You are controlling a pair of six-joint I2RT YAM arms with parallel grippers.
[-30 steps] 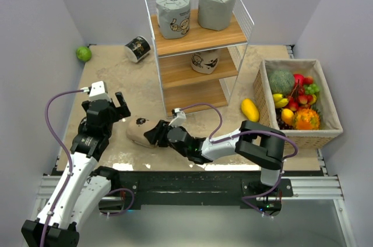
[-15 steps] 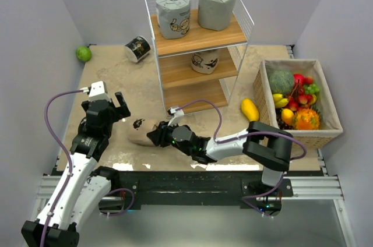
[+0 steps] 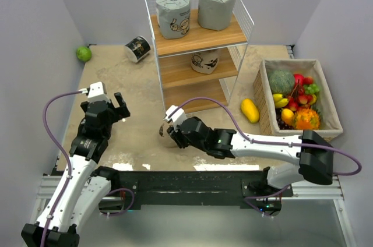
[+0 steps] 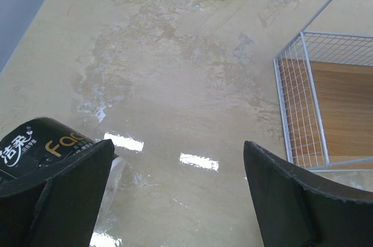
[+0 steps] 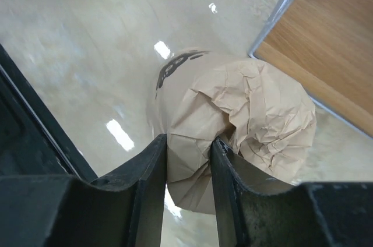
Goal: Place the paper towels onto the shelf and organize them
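Tan marble table (image 3: 131, 81) | left claw (image 4: 178, 148) apart | right claw (image 5: 189, 142) clamped on beige paper towel roll (image 5: 256, 107)

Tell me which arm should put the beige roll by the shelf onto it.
Right. The right claw is shut on the beige roll, close to the bottom board of the shelf. The left claw hangs open, farther from the shelf.

On the beige table (image 3: 134, 84) are placed the shelf (image 3: 204, 38), a woven basket (image 3: 303, 137), a green fruit (image 3: 83, 53), a yellow fruit (image 3: 249, 109), a black roll (image 3: 138, 48).
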